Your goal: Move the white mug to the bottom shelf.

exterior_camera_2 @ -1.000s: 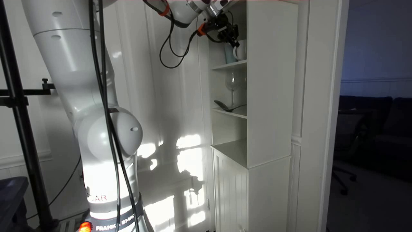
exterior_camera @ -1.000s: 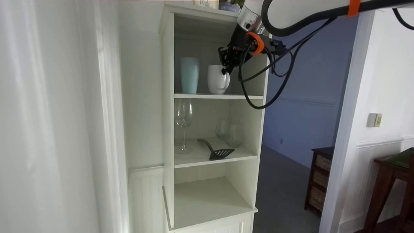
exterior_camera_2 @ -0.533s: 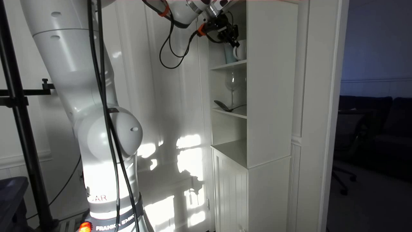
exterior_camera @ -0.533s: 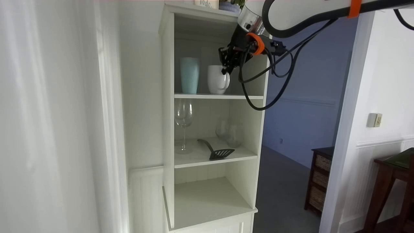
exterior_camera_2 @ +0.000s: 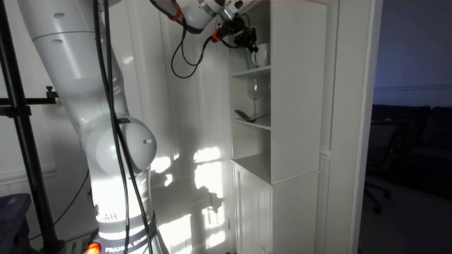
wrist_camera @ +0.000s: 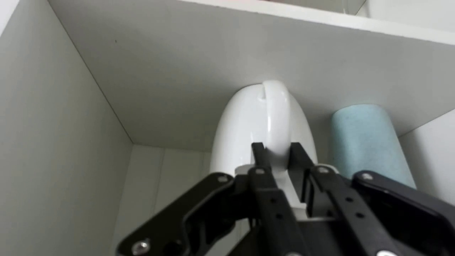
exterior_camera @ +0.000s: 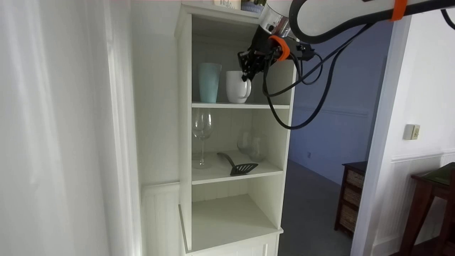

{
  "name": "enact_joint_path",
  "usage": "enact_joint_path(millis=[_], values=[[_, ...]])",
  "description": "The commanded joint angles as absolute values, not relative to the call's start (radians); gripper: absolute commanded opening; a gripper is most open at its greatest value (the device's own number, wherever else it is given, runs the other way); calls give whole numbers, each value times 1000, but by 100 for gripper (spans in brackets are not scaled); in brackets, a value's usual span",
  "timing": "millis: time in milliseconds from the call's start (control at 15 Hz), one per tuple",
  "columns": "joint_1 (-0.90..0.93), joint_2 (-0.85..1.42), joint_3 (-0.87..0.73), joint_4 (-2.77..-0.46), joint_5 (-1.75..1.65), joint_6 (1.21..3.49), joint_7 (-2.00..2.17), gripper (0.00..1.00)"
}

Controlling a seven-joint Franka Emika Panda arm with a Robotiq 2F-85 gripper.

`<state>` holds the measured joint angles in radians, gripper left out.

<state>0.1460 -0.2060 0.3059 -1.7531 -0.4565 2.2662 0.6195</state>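
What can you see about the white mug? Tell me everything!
The white mug is glossy, rounded near the bottom, and looks ceramic. Its side handle is pinched by the black gripper. It looks roughly upright in the top cubby, beside the blue-green tumbler but apart from it. Its inside is hidden, and I can't tell whether its base touches the shelf board.

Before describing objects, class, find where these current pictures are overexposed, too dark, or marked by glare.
In an exterior view, sunlit patches and the arm's lower section wash out while the far room lies in deep shadow; in an exterior view, pale reflections mark the wine glass; in the wrist view, glare streaks the white mug.
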Motion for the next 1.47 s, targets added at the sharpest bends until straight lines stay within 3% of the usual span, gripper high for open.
enact_joint_path(millis=[0,733,800,867,1400], values=[[131,-279,334,-1825,-506,2274,692,5],[106,-365,342,-1920,-494,2287,732,5],[105,-368,339,-1926,-487,2296,731,45],[104,-371,337,-1931,-481,2301,728,46],[97,-356,327,-1941,-461,2343,697,99]])
